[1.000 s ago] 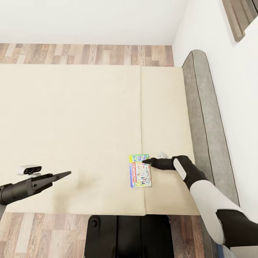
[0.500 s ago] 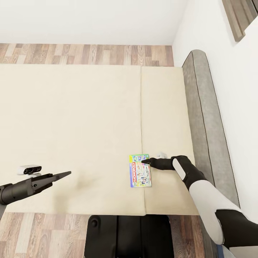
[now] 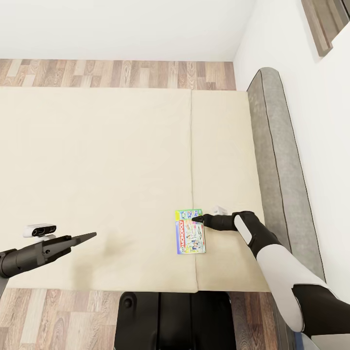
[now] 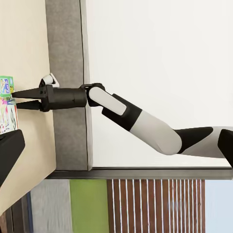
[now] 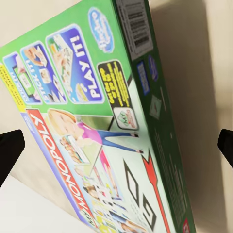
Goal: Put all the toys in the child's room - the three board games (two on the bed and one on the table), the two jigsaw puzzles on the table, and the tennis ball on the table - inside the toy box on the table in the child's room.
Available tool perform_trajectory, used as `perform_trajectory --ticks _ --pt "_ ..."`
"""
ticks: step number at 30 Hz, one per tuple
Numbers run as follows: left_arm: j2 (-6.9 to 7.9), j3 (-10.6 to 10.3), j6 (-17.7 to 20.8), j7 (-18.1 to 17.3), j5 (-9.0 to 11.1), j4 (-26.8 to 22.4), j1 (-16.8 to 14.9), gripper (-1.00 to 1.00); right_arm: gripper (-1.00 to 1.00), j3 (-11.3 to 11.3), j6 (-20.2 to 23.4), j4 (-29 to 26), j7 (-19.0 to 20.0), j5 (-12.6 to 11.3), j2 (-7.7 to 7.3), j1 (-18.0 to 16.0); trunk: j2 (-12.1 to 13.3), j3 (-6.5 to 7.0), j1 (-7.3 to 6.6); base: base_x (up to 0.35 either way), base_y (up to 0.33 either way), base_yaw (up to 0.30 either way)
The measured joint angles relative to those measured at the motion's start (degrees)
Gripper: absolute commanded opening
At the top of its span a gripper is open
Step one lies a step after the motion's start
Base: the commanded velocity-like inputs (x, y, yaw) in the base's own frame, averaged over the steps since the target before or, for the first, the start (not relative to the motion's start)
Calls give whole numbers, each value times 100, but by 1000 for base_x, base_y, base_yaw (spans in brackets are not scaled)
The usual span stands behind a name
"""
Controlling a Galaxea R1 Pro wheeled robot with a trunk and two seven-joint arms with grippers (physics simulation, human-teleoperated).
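Note:
One board game [image 3: 190, 233], a flat white-green box with a red Monopoly strip, lies on the bed [image 3: 97, 160] near its front edge, by the mattress seam. My right gripper [image 3: 196, 219] is open at the box's far right corner. In the right wrist view its fingertips [image 5: 9, 148] stand wide apart, with the board game [image 5: 97, 160] lying between them. The left wrist view shows the right gripper [image 4: 14, 98] at the board game's [image 4: 6, 104] edge. My left gripper [image 3: 90, 236] hovers open over bare mattress, well left of the box. The toy box and table are out of view.
A dark grey headboard [image 3: 277, 160] runs along the bed's right side against the white wall. Wood-plank floor [image 3: 116, 73] shows beyond the bed and under my black base [image 3: 175, 321]. Bare beige mattress spreads to the left of the box.
My right forearm has edged very slightly left toward the box's corner. The board game and the left arm have not moved.

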Motion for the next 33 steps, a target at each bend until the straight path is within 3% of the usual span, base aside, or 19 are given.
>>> perform_trajectory --ticks 33 --pt "3 9 8 0 20 9 0 100 100 -1 0 1 8 -2 0 0 0 0 0 0 0 0"
